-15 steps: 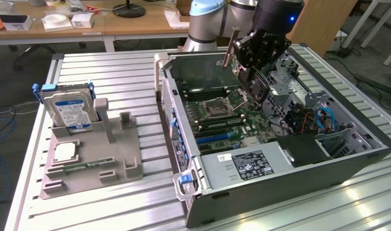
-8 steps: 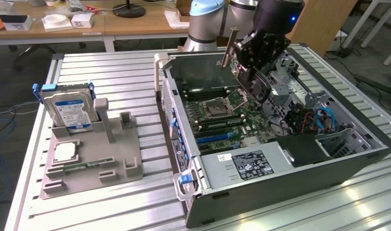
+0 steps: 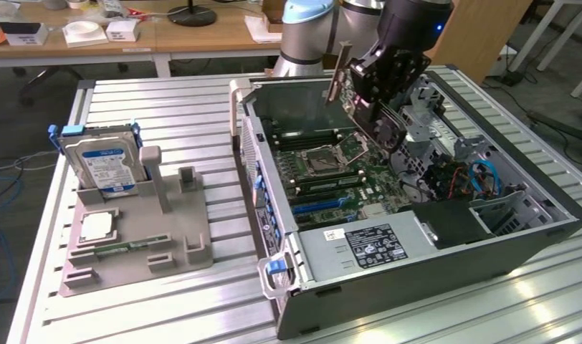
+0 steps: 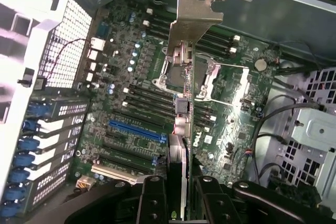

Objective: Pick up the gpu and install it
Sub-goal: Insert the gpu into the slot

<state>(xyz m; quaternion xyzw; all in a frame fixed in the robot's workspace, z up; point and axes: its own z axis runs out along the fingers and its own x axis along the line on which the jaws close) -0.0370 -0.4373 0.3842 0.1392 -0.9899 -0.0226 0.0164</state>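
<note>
The gpu (image 4: 184, 35) is a thin dark card with a silver bracket at one end, and I see it edge-on in the wrist view. My gripper (image 4: 181, 195) is shut on it, one black finger on each side. In the exterior view the gripper (image 3: 368, 97) hangs over the open computer case (image 3: 520, 236). There the gpu (image 3: 341, 75) stands on edge with its bracket to the left, above the green motherboard (image 3: 334, 175). The card is clear of the board. A blue expansion slot (image 4: 137, 130) lies on the board beside the card's line.
A grey holder (image 3: 167, 244) on the slatted metal table (image 3: 176, 100) carries an upright hard drive (image 3: 99, 161), a square chip (image 3: 97, 227) and a green memory stick (image 3: 128, 247). Inside the case are a power supply (image 3: 368, 244) and loose cables (image 3: 482, 179).
</note>
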